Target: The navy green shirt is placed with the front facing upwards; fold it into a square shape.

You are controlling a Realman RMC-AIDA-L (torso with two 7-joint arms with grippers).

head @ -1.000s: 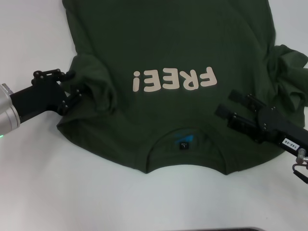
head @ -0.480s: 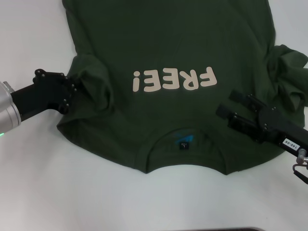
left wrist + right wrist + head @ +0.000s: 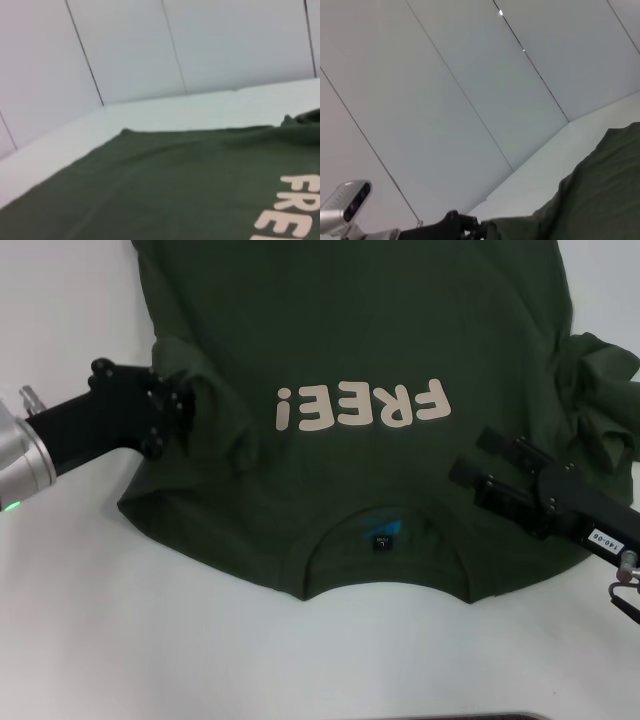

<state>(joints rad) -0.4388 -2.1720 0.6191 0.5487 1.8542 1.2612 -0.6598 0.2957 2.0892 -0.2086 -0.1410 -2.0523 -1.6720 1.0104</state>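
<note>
The navy green shirt (image 3: 350,330) lies front up on the white table, its collar and black neck label (image 3: 381,541) toward me and the cream "FREE!" lettering (image 3: 362,405) across the middle. My left gripper (image 3: 182,420) is shut on the shirt's left sleeve, which is bunched and folded in over the chest. Over the shirt's right shoulder my right gripper (image 3: 478,458) is open and holds nothing. The right sleeve (image 3: 600,390) lies crumpled at the side. The left wrist view shows the shirt (image 3: 165,190) and part of the lettering (image 3: 295,205).
Bare white table (image 3: 90,620) surrounds the shirt on the left and near sides. A dark edge (image 3: 470,717) shows at the very front. White wall panels (image 3: 445,90) stand behind the table, and the left arm (image 3: 450,227) appears far off in the right wrist view.
My left gripper closed on the left sleeve, then moved right and slightly away, pulling the sleeve in over the shirt body. The right arm stayed still.
</note>
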